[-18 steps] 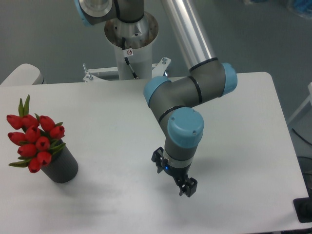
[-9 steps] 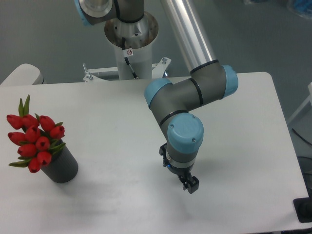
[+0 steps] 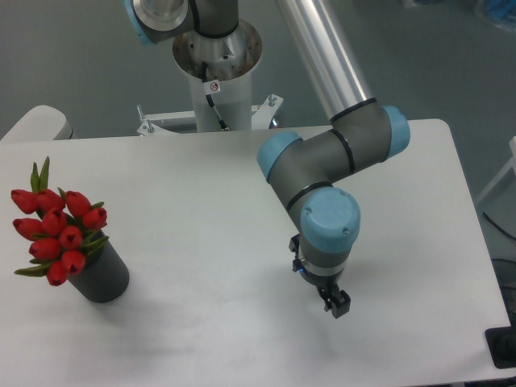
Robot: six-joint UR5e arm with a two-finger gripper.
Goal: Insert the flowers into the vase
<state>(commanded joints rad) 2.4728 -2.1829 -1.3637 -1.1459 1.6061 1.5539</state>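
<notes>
Jaws (image 3: 336, 305) hang well right of the flowers (image 3: 56, 231).

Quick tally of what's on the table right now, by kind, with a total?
Flower bunches: 1, the flowers, red tulips standing in the vase
Vases: 1, the vase, dark grey
Total: 2

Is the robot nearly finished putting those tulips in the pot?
It looks done: the flowers stand with their stems inside the vase. The gripper holds nothing and hangs over bare table, well to the right of the vase. Nothing seems left to do.
</notes>
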